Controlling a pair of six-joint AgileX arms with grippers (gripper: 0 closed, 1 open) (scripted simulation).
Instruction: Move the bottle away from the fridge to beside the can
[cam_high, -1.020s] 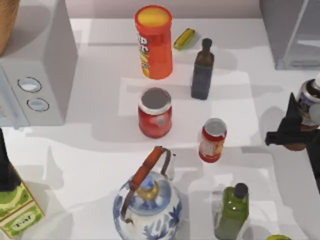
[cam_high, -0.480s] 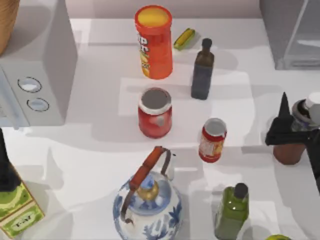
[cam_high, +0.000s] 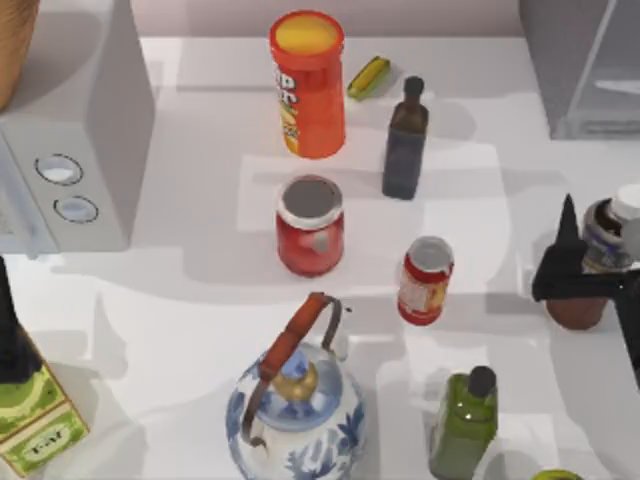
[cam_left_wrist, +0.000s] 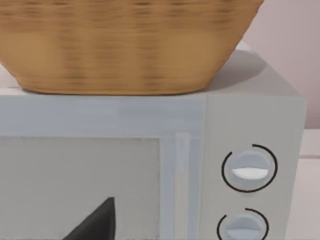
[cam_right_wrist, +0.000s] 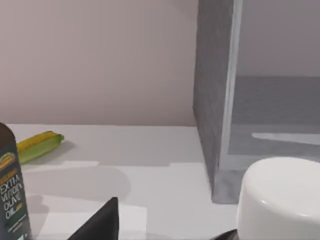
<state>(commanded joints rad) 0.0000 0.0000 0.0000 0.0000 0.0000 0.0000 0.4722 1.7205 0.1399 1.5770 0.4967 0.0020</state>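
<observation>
Three bottles are counted on the bench (cam_high: 180, 290): the bottle (cam_high: 598, 250) at the right edge, a dark bottle (cam_high: 404, 142) and a green bottle (cam_high: 463, 423). The bottle is let go by the opened right pincer (cam_high: 588, 268), away from the fridge (cam_high: 580, 65), beside the one can (cam_high: 425, 280). The left pincer (cam_left_wrist: 95, 225) is held before the dial box (cam_left_wrist: 240, 150); its opening cannot be told.
</observation>
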